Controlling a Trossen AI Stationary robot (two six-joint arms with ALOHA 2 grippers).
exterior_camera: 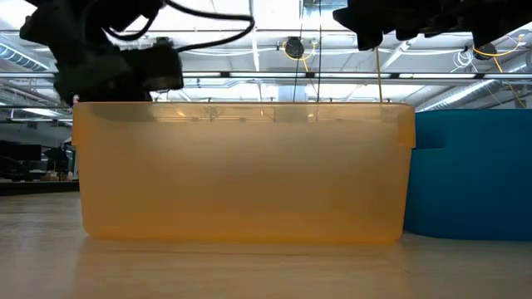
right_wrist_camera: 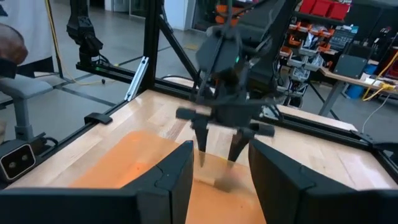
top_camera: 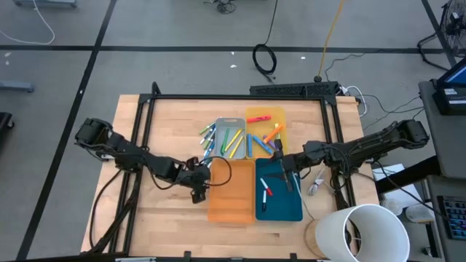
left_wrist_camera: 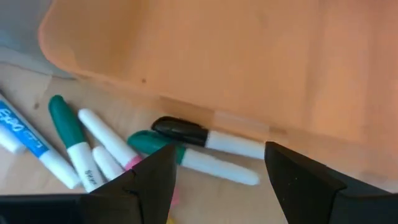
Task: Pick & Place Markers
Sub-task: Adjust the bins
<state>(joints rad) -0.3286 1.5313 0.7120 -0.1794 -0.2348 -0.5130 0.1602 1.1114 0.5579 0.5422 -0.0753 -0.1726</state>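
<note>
Several markers lie on the wooden table beside the orange tray's outer wall [left_wrist_camera: 236, 68]: a black-capped white one [left_wrist_camera: 205, 137], a green-capped one [left_wrist_camera: 186, 155] and others to their left. My left gripper [left_wrist_camera: 217, 180] hovers open just above them, at the orange tray's [top_camera: 231, 193] left edge [top_camera: 200, 180]. More markers [top_camera: 231, 140] lie in and around the grey tray and the yellow tray at the back. A red-and-white marker [top_camera: 266, 191] lies in the teal tray [top_camera: 280, 207]. My right gripper [top_camera: 285, 175] hangs open over the teal tray, holding nothing [right_wrist_camera: 221, 180].
The grey tray [top_camera: 231, 120] and yellow tray [top_camera: 263, 115] sit behind the orange and teal ones. A white bucket-like cylinder [top_camera: 364, 233] stands at the near right corner. A black frame [top_camera: 240, 96] borders the table. In the low view the orange tray [exterior_camera: 241, 174] fills the foreground.
</note>
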